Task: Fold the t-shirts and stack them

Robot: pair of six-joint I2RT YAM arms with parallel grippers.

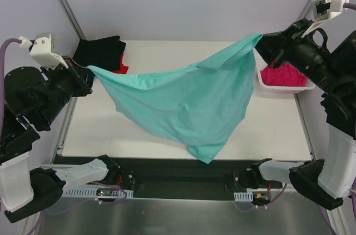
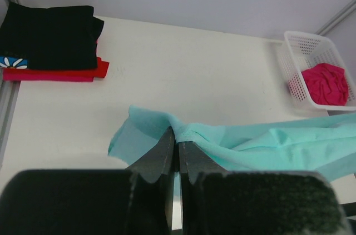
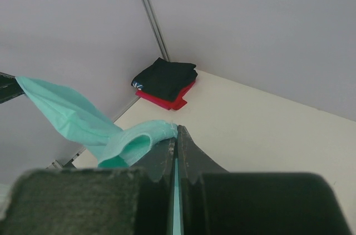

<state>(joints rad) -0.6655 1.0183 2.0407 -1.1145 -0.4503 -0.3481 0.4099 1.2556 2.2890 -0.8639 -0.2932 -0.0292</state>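
The teal-green t-shirt [image 1: 183,99] hangs stretched in the air between both grippers, its low corner near the table's front edge. My left gripper [image 1: 88,71] is shut on its left end; the left wrist view shows the cloth [image 2: 250,146] pinched in the shut jaws [image 2: 178,135]. My right gripper [image 1: 260,40] is shut on its right end, the hem [image 3: 133,143] pinched at the tips [image 3: 178,130]. The folded black t-shirt [image 1: 100,51] lies on the folded red t-shirt [image 1: 121,68] at the back left. The magenta-pink t-shirt [image 1: 283,75] lies crumpled in the basket.
The white lattice basket [image 1: 261,86] stands at the table's back right edge. The white table [image 1: 267,129] is bounded by grey walls behind and metal posts at both back corners. The arm bases sit along the near edge.
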